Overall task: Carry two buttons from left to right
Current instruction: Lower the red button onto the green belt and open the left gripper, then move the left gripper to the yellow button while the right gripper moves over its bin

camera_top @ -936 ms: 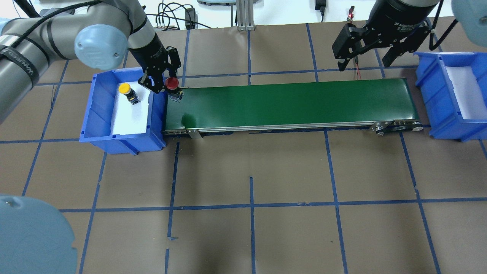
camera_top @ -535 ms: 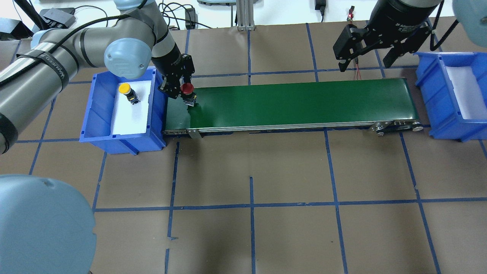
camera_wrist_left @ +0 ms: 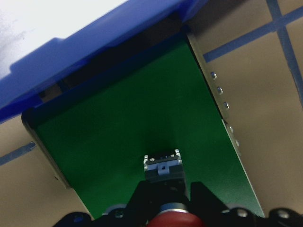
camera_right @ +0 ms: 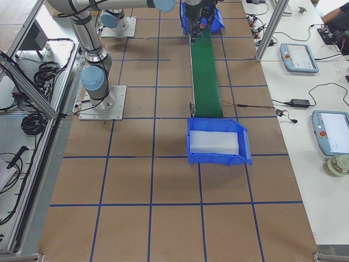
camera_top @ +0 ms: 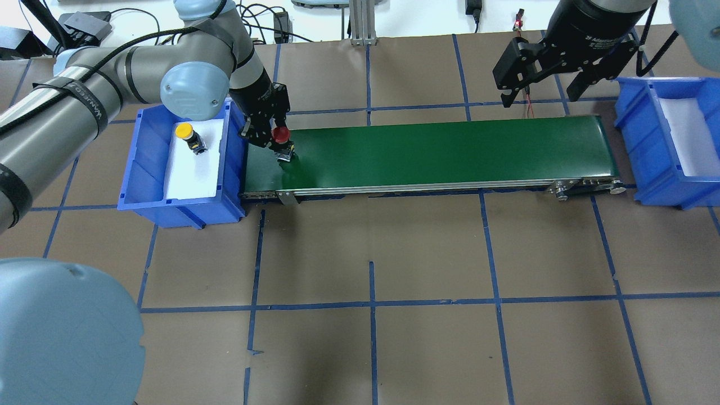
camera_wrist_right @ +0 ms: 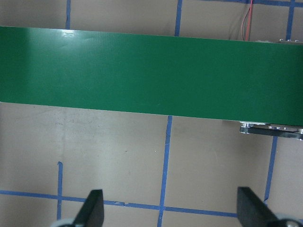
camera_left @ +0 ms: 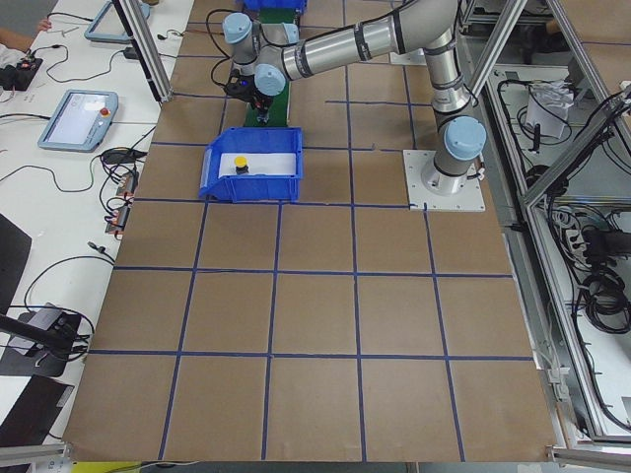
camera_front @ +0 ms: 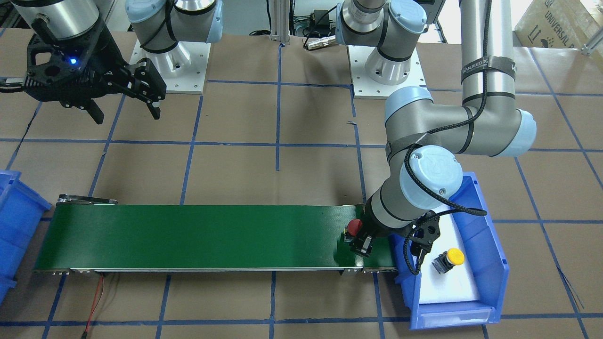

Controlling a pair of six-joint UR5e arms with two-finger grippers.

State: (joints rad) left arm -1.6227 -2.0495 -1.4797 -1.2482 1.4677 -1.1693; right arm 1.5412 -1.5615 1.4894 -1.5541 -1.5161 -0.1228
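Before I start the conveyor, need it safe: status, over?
Left end effector releasing red button, at belt left end. Right end effector open. Yellow button in left bin. Belt not clear.

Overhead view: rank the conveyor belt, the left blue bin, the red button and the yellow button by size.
1. conveyor belt
2. left blue bin
3. red button and yellow button, too alike to rank.

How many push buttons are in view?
2. The red button is being released by the left gripper over the conveyor belt's left end; the yellow button lies in the left blue bin.
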